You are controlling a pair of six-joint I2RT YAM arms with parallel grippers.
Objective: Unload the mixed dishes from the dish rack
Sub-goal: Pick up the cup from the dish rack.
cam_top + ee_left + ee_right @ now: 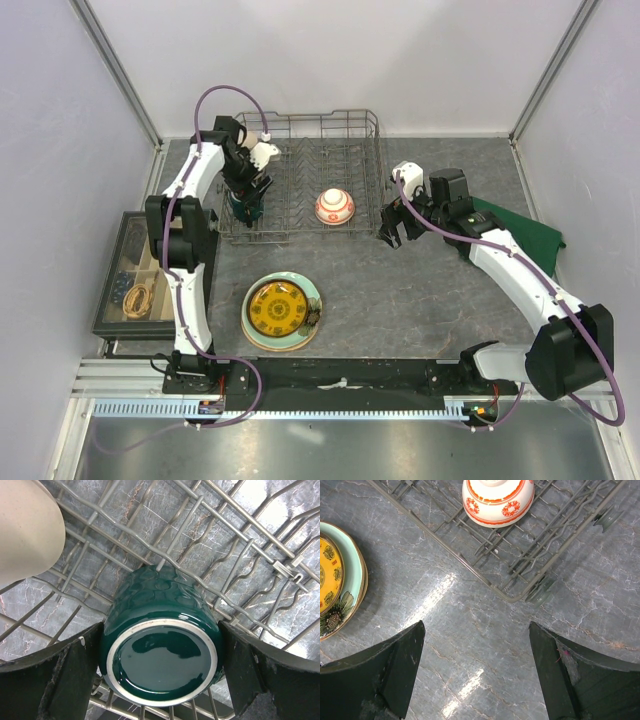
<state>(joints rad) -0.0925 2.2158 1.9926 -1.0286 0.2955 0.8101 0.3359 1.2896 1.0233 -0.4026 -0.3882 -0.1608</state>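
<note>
While the left hand (pixel 160 629) gapes wide, the dark green mug (pixel 160 667) sits between its fingers (pixel 75 672).

The cup (pixel 25 525) runs off the left wrist view's corner. In the right wrist view the bowl (pixel 497 500) is cropped above, the plates (pixel 349 562) at left.

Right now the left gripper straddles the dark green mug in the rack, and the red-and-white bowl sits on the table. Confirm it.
The red-and-white bowl sits in the dish rack, not on the table; the top view shows it. The left gripper does straddle the dark green mug there.
</note>
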